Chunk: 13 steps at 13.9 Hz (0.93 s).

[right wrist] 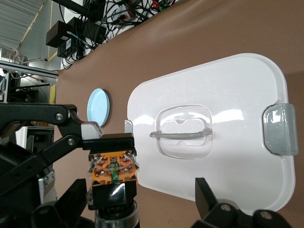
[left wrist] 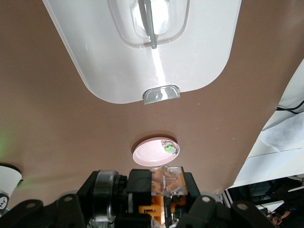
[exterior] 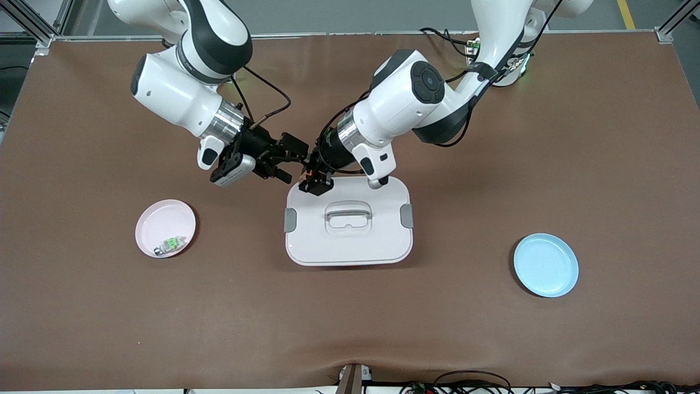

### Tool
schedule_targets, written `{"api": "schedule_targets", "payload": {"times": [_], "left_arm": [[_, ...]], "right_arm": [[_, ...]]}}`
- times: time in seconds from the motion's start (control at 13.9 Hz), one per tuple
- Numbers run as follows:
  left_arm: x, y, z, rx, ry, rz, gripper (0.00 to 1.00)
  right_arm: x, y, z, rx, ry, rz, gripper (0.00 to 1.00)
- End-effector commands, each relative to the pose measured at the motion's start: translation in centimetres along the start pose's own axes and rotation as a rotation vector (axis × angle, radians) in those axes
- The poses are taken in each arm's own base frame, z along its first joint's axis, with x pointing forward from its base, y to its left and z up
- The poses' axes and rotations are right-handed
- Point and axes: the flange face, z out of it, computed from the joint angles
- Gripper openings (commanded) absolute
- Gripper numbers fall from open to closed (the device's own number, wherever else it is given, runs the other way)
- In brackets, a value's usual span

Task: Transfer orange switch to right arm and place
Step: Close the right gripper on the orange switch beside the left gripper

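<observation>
The orange switch (exterior: 308, 174) hangs in the air over a corner of the white lid (exterior: 350, 241), with my left gripper (exterior: 314, 181) shut on it. In the left wrist view the switch (left wrist: 165, 186) fills the space between the left gripper (left wrist: 164, 211) jaws, its orange body and clear block showing. My right gripper (exterior: 291, 160) is open and level with it. In the right wrist view the switch (right wrist: 113, 172) sits between the spread fingers of the right gripper (right wrist: 141, 209), close to one finger (right wrist: 72, 202) and well apart from the other.
A pink plate (exterior: 164, 219) holding a small green-and-silver part (exterior: 171, 244) lies toward the right arm's end. A blue plate (exterior: 546, 265) lies toward the left arm's end. The white lid has a clear handle (exterior: 348, 216) and grey clips.
</observation>
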Motion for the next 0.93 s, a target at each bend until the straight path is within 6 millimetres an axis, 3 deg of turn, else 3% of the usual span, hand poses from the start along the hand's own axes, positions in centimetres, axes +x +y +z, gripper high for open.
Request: {"api": "schedule_targets", "payload": {"times": [0.0, 0.36, 0.43, 0.5, 0.65, 0.72, 0.79, 0.86], "left_arm": [[-0.5, 0.4, 0.0, -0.025, 0.007, -0.004, 0.26], [-0.6, 0.4, -0.1, -0.026, 0.006, -0.003, 0.26], [-0.5, 0.5, -0.1, -0.027, 0.007, -0.003, 0.26], [-0.5, 0.5, -0.1, -0.027, 0.008, -0.003, 0.26], [-0.5, 0.5, -0.1, -0.027, 0.008, -0.003, 0.26], [-0.5, 0.5, -0.1, -0.027, 0.008, -0.003, 0.26], [-0.5, 0.5, -0.1, -0.027, 0.008, -0.003, 0.26], [-0.5, 0.5, -0.1, -0.027, 0.008, -0.003, 0.26]], "right_arm": [[-0.1, -0.2, 0.1, 0.018, 0.015, -0.006, 1.00], [0.1, -0.5, 0.0, 0.023, 0.020, 0.000, 1.00], [0.1, -0.5, 0.0, 0.023, 0.020, 0.000, 0.94], [0.1, -0.7, -0.1, 0.025, 0.021, -0.006, 0.74], [0.0, -1.2, 0.0, 0.030, 0.021, -0.020, 0.52], [0.1, -1.4, -0.1, 0.030, 0.034, -0.025, 0.37], [0.0, -1.7, 0.0, 0.029, 0.043, -0.031, 0.27], [-0.4, -1.8, 0.7, 0.023, 0.047, -0.035, 0.26]]}}
